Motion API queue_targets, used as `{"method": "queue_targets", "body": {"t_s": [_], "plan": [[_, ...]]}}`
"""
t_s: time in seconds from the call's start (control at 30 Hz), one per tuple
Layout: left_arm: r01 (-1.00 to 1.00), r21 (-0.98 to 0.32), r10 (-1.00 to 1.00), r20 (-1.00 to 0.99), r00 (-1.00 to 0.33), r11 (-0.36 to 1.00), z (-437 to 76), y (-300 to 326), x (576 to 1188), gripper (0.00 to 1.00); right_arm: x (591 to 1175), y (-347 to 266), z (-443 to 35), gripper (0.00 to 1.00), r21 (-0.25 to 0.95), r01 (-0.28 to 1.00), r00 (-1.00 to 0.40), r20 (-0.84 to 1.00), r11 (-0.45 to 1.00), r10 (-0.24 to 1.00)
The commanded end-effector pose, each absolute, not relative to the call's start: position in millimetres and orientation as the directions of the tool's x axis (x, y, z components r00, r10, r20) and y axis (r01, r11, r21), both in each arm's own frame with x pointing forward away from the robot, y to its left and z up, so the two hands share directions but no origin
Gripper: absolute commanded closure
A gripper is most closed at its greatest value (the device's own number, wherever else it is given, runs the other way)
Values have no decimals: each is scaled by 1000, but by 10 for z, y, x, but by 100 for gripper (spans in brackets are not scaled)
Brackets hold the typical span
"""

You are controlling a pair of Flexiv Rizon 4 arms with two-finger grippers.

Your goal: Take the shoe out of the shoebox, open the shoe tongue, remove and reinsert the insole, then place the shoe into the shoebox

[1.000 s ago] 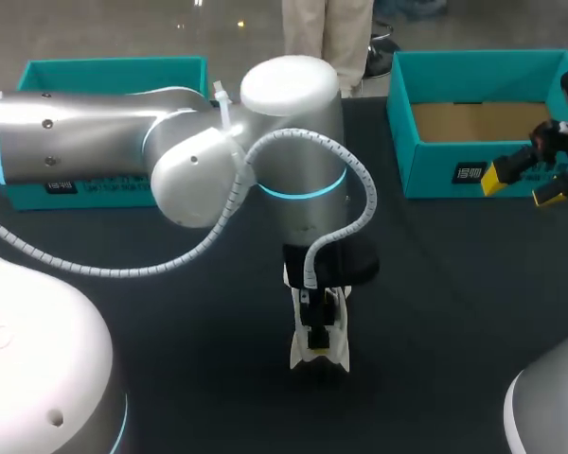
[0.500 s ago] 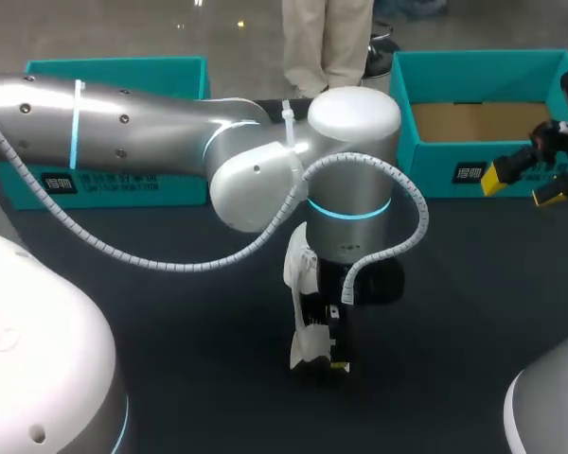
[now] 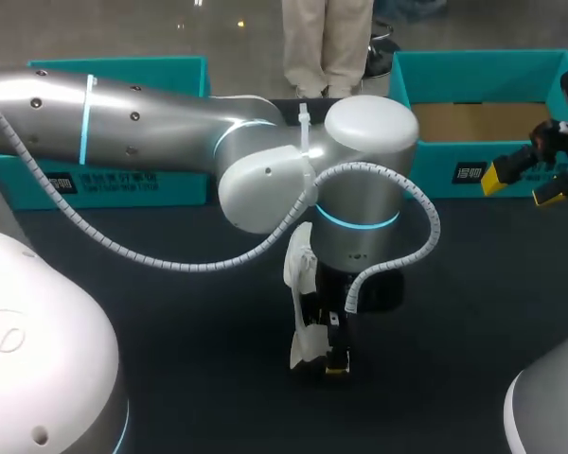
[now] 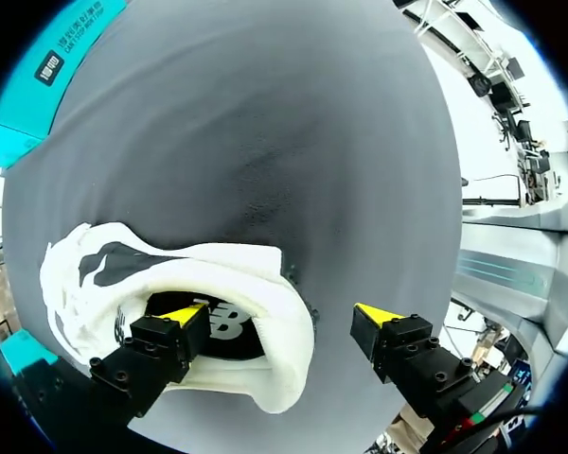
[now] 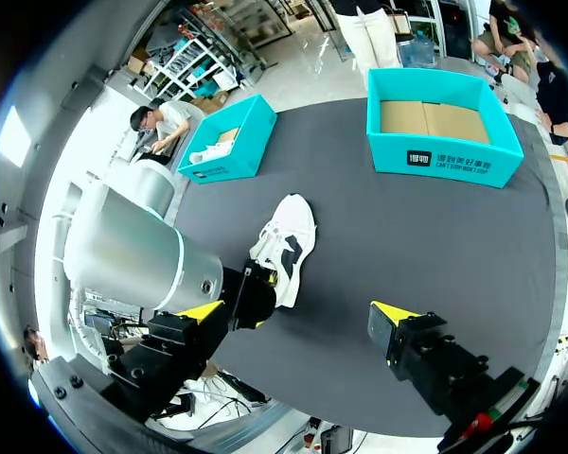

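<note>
One shoe (image 4: pixel 218 270), white with black patches, sole down on the black table (image 3: pixel 170 359), about the middle and a bit toward the near edge. Heel toward the near edge, toe toward the far edge. Not inside any box. Two boxes, both blue-green and both open on top: the left box (image 3: pixel 114 68) at the far left corner, the right box (image 3: pixel 483 76) at the far right corner, with its brown bottom showing. Something white in the left box, too small to tell what. Two arms and two grippers. Coming in from the left edge, the left arm (image 3: pixel 151 123), big and silver, stretched over the middle of the table right above the shoe and hiding most of it from the head camera. One grey ribbed hose (image 3: pixel 170 263) hanging in a loop from that arm. Down at the heel, the left gripper (image 4: pixel 282 315), fingers spread wide: one yellow tip inside the shoe's mouth, the other out over bare table beside the heel and apart from the shoe, with the heel wall between them. Not pinching the shoe. Cannot tell whether the inside tip touches anything. Up in the air near the far right corner, just in front of the right box, the right gripper (image 3: pixel 523 185), fingers also spread wide, holding nothing. Well apart from the shoe.
</note>
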State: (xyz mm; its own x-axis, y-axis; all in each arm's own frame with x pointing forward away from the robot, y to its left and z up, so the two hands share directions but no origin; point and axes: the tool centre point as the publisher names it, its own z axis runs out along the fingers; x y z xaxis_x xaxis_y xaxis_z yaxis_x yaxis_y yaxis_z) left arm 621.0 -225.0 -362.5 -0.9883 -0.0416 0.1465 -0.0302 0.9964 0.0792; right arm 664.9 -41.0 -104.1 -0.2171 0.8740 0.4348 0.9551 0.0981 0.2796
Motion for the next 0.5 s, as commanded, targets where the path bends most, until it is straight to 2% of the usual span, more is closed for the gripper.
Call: {"method": "queue_targets", "body": {"t_s": [0.03,0.5], "plan": [[-29,54,-36,135,-990,998,-3531,-2106,6152,0,6681,-401,-1041,0,274,957,-215,434,100,875],[13,35,9,113,-994,999,-3610,-2102,6157,0,6681,-401,-1041,0,274,957,-215,434,100,875]]}}
